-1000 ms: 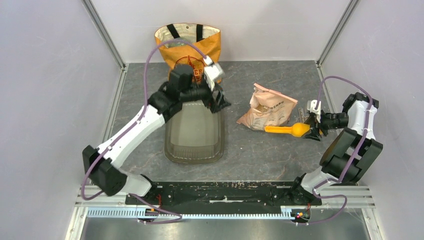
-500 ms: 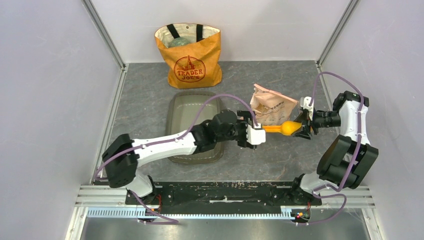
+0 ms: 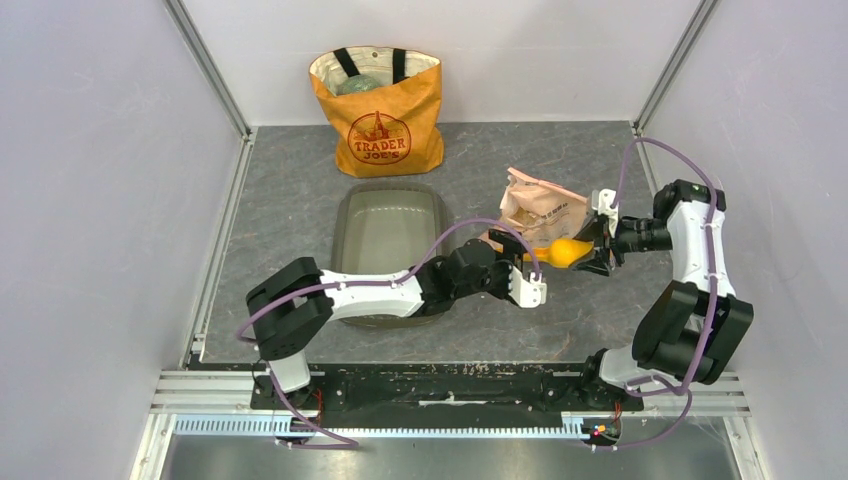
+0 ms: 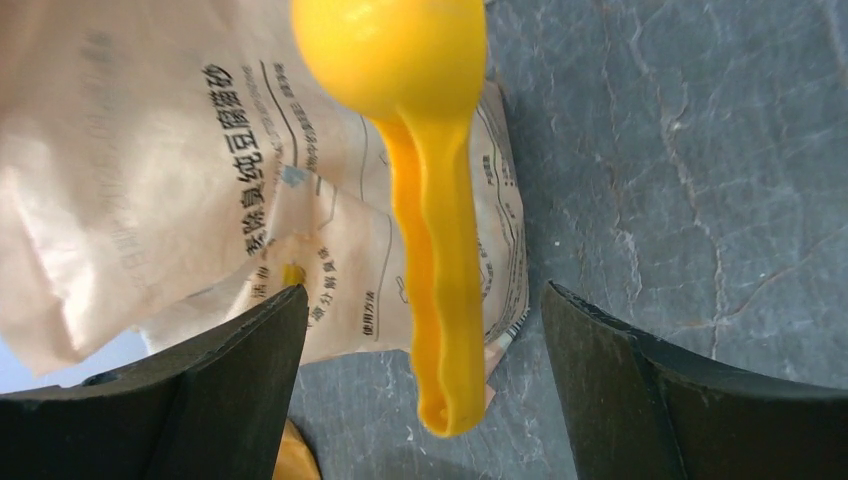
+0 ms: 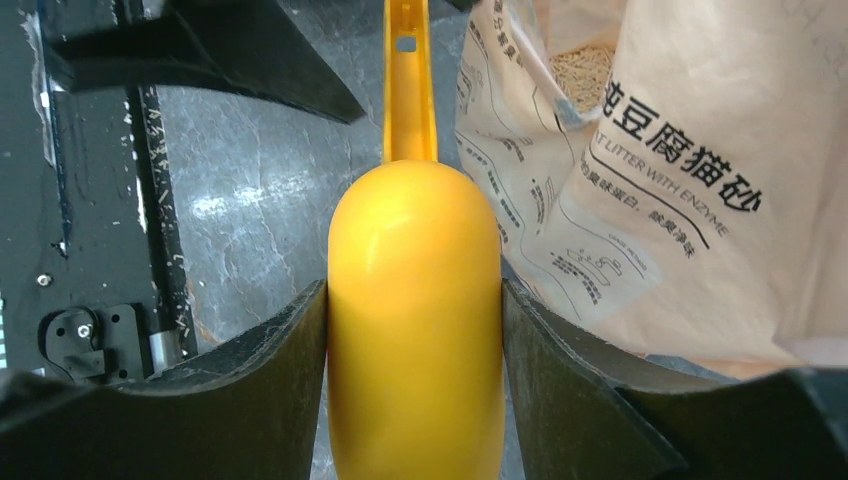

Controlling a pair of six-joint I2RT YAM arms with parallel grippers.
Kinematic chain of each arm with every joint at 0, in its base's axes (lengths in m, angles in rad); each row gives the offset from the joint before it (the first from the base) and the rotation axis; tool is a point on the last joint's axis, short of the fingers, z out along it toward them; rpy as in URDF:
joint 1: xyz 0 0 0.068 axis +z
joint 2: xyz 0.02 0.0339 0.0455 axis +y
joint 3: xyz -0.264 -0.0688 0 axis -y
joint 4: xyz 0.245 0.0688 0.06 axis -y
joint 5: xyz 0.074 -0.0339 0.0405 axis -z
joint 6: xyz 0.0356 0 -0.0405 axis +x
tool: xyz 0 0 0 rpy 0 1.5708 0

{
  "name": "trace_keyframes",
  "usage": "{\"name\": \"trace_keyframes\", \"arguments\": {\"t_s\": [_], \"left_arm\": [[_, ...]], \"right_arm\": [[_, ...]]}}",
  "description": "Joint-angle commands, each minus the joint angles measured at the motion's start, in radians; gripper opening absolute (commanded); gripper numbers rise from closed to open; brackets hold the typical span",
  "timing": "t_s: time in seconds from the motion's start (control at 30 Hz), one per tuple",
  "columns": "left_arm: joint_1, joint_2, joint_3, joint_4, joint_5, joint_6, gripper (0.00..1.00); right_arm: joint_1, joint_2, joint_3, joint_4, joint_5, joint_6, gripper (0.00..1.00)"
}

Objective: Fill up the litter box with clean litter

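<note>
R claw clamped on the bowl of the orange scoop, 1 finger each side, jaws about half spread. Its wrist cam shows only the bowl's rounded back, so whether it's loaded: can't tell. Handle points toward L claw, which is spread wide w/ nothing gripped. Handle end sits between its 2 fingers, gap on both sides.

The litter box sits mid-table in front of the orange tote, apart from the scoop; its near end is hidden under L arm.

Printed bag lies just behind the scoop. Pale granules in its mouth, prob. the clean litter; rest cut off at frame top. Tote contents too small to read.
</note>
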State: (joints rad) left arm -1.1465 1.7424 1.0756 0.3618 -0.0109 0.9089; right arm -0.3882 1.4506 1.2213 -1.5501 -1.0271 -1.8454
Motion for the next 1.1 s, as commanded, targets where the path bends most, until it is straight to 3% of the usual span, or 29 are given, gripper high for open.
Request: {"name": "trace_keyframes", "arguments": {"t_s": [0.0,0.17,0.23,0.37,0.4,0.43,0.5,0.57,0.6,0.67,0.73,0.83,0.93,1.07], "left_arm": [[-0.006,0.044,-0.013,0.128,-0.106,0.089,0.91],[-0.008,0.052,-0.023,0.149,-0.199,0.106,0.81],[-0.007,0.010,-0.008,0.073,-0.200,0.074,0.67],[-0.007,-0.082,0.037,-0.172,-0.151,-0.030,0.27],[-0.008,-0.102,0.040,-0.219,-0.141,-0.050,0.21],[-0.006,-0.124,0.041,-0.258,-0.133,-0.071,0.16],[-0.002,-0.159,0.061,-0.347,-0.106,-0.129,0.03],[0.032,-0.195,0.127,-0.501,-0.009,-0.252,0.02],[0.068,-0.203,0.184,-0.611,0.116,-0.311,0.02],[0.155,-0.196,0.308,-0.800,0.346,-0.424,0.02],[0.253,-0.160,0.437,-0.978,0.652,-0.455,0.02],[0.345,-0.065,0.622,-1.227,0.947,-0.460,0.02],[0.366,0.021,0.756,-1.476,1.096,-0.371,0.02],[0.369,0.052,0.776,-1.561,1.175,-0.370,0.02]], "right_arm": [[0.032,-0.061,0.022,-0.191,-0.087,0.049,0.20],[0.087,-0.105,0.023,-0.191,-0.108,0.083,0.20],[0.107,-0.119,0.026,-0.191,-0.115,0.098,0.20],[0.143,-0.118,0.052,-0.191,-0.136,0.133,0.23],[0.149,-0.116,0.058,-0.192,-0.142,0.140,0.26],[0.152,-0.114,0.068,-0.191,-0.151,0.146,0.37],[0.155,-0.116,0.089,-0.189,-0.172,0.168,0.67],[0.156,-0.117,0.131,-0.191,-0.191,0.211,0.83],[0.155,-0.119,0.157,-0.190,-0.203,0.231,0.87],[0.155,-0.137,0.195,-0.190,-0.226,0.243,0.93],[0.156,-0.163,0.207,-0.190,-0.251,0.224,0.95],[0.156,-0.192,0.211,-0.189,-0.287,0.191,0.97],[0.164,-0.191,0.236,-0.188,-0.323,0.187,0.97],[0.194,-0.161,0.289,-0.186,-0.355,0.211,0.97]]}}
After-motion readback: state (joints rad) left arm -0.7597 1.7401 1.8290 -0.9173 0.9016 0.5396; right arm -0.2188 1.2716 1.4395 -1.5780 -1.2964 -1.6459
